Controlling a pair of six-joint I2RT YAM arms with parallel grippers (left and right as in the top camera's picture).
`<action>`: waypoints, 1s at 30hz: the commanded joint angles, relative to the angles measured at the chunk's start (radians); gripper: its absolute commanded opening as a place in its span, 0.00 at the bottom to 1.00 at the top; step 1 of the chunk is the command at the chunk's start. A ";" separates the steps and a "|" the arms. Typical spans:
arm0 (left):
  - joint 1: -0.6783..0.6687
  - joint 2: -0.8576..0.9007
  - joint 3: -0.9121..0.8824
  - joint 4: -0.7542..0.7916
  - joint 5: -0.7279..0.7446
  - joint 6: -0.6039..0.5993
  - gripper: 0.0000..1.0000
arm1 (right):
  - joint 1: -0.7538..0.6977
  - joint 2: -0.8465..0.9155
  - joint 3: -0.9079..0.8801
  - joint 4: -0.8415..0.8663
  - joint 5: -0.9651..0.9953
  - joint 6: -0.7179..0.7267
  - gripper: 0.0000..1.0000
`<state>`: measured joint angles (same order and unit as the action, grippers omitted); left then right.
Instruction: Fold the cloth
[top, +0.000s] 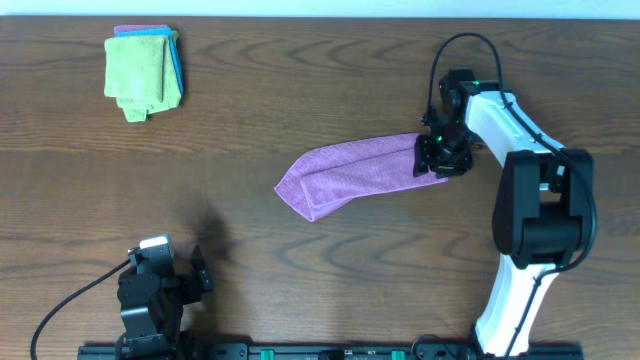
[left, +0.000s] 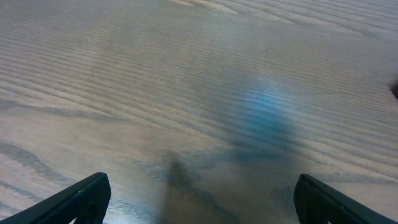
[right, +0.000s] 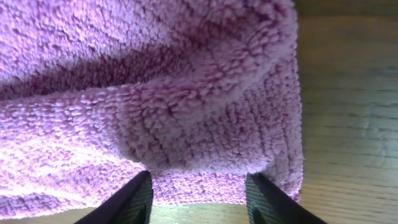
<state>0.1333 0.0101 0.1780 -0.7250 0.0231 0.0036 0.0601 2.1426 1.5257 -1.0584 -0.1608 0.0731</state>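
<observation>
The purple cloth (top: 355, 175) lies on the wooden table as a folded strip, running from lower left to upper right. My right gripper (top: 443, 158) is at its right end. In the right wrist view the cloth (right: 155, 93) fills most of the frame, with a folded layer bulging just beyond the fingertips. The right gripper (right: 196, 199) has its fingers apart, straddling the cloth's near edge, and bare table shows between them. My left gripper (left: 199, 202) is wide open over bare table at the front left (top: 160, 285), far from the cloth.
A stack of folded cloths, green (top: 140, 75) on top with blue and purple edges under it, sits at the back left. The right arm's white link (top: 510, 120) reaches in from the front right.
</observation>
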 joint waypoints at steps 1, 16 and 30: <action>-0.005 -0.006 -0.017 -0.011 0.003 -0.003 0.95 | -0.018 -0.023 -0.007 -0.002 0.023 -0.001 0.50; -0.005 -0.006 -0.017 -0.011 0.003 -0.003 0.95 | 0.071 -0.022 -0.009 0.052 0.135 -0.003 0.02; -0.005 -0.006 -0.017 -0.011 0.003 -0.003 0.95 | 0.079 -0.024 0.071 0.018 0.159 -0.011 0.29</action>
<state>0.1333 0.0101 0.1780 -0.7250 0.0231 0.0036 0.1322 2.1418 1.5761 -1.0283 -0.0288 0.0696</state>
